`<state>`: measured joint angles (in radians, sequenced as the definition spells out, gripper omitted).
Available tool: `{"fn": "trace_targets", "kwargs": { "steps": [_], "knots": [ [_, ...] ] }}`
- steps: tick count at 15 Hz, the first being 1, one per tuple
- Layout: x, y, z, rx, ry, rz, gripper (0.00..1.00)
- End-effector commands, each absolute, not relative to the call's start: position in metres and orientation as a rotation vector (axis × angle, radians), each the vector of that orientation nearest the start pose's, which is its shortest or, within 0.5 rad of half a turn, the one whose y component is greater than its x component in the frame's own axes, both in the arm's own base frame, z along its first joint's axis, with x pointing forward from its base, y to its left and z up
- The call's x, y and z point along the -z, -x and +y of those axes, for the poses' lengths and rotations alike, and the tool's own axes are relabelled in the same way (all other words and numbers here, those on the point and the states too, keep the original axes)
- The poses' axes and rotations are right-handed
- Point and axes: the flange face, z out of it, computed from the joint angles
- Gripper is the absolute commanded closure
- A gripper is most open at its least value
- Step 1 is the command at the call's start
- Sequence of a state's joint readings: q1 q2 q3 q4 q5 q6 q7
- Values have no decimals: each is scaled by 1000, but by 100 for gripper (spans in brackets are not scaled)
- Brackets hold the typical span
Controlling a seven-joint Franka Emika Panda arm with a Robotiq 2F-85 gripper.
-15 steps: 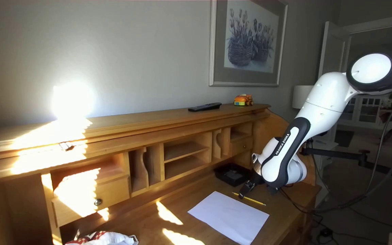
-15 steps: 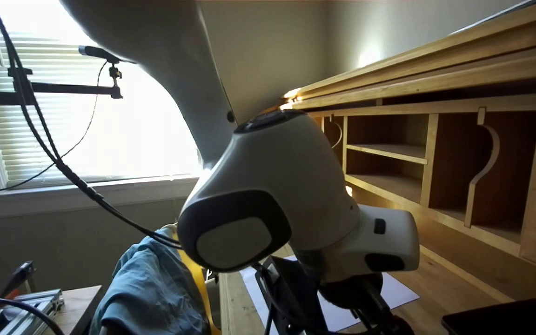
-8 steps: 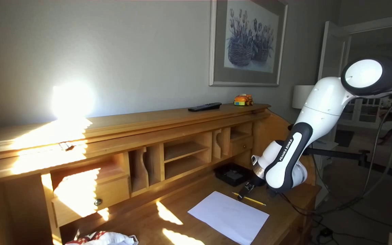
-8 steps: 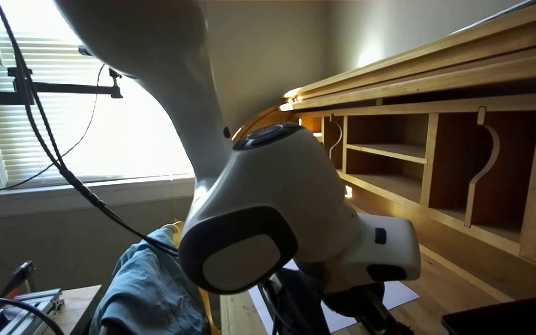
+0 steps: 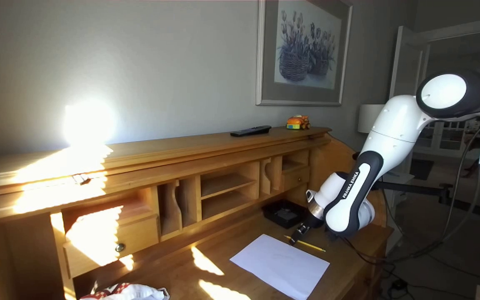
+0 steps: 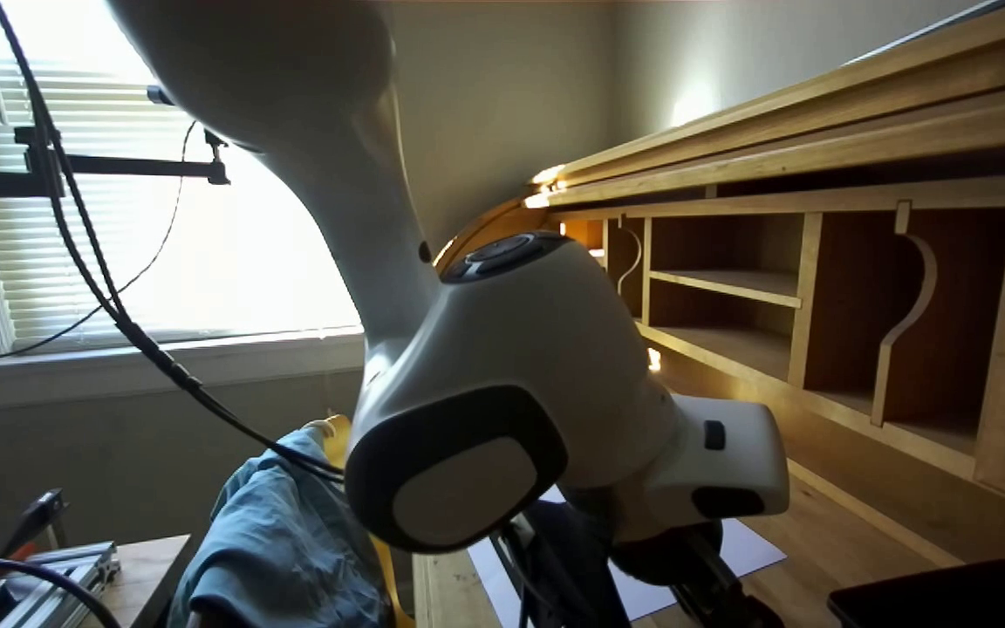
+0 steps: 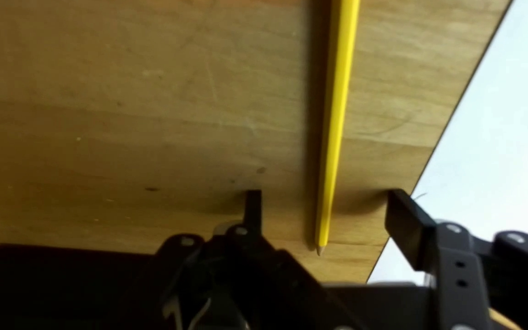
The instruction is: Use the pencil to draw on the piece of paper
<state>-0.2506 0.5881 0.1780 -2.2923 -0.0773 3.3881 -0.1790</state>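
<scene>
Yellow pencil (image 7: 336,123), white paper (image 5: 281,267), black claw (image 7: 325,200)

Yellow pencil (image 7: 336,123) lies flat; white paper (image 5: 281,266) beside it, perhaps faintly marked.

My feeds show me what I'd call a home study: a wooden tabletop (image 5: 219,254) backed by pigeonholes (image 5: 227,189), a framed print of flower baskets (image 5: 305,54), an orange toy vehicle (image 5: 297,123), a pale lampshade (image 5: 368,118), and slatted window blinds (image 6: 31,262).
</scene>
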Motion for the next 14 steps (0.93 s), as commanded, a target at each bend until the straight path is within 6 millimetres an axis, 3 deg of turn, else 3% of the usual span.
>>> {"fn": "trace_targets", "kwargs": {
  "steps": [1,5,6,10,14],
  "knots": [
    [-153,-555,-30,833,2988,-194,59],
    [-154,-555,-30,831,2988,-196,72],
    [-154,-555,-30,830,2988,-196,69],
    [-154,-555,-29,829,2991,-199,100],
    [-156,-555,-28,828,3004,-215,98]
  ]
}}
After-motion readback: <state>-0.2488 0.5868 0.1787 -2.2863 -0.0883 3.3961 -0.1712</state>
